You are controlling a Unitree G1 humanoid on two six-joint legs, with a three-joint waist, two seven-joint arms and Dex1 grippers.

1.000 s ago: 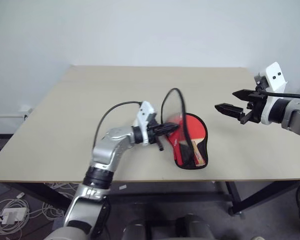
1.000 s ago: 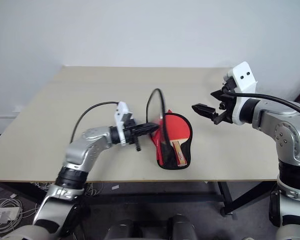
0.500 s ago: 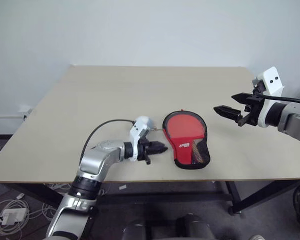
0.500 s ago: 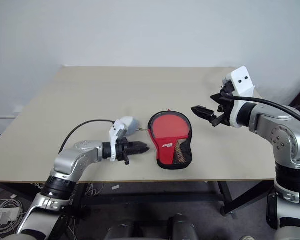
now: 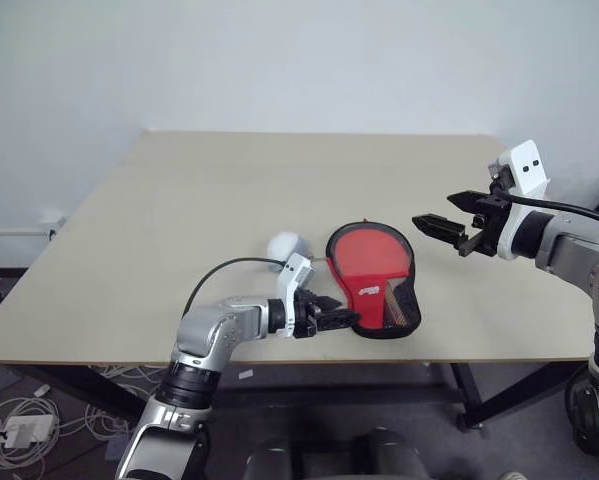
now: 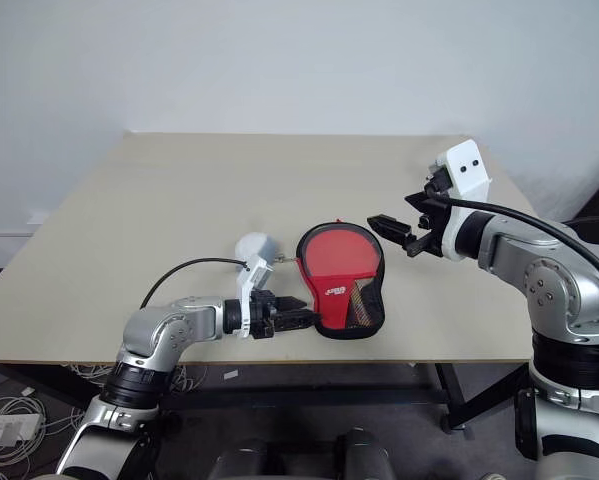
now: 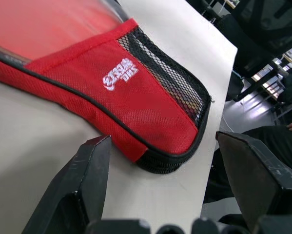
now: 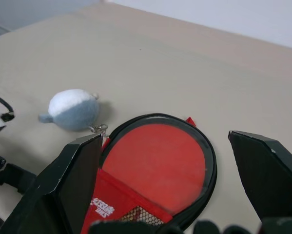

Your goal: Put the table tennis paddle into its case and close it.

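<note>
The case [image 5: 372,282] lies flat near the bench's [image 5: 159,240] front edge, long axis running front to back, narrow end toward me. The paddle [image 8: 155,165] sits inside, its red face showing. My left hand [image 5: 339,320] is nearer, released with fingers spread, just beside the case's near corner. My right hand [image 5: 441,227] hovers open above its far right.

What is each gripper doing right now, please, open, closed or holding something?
Left gripper: open, empty, at the handle end of the red fabric paddle case.
Right gripper: open, empty, above the case.
</note>
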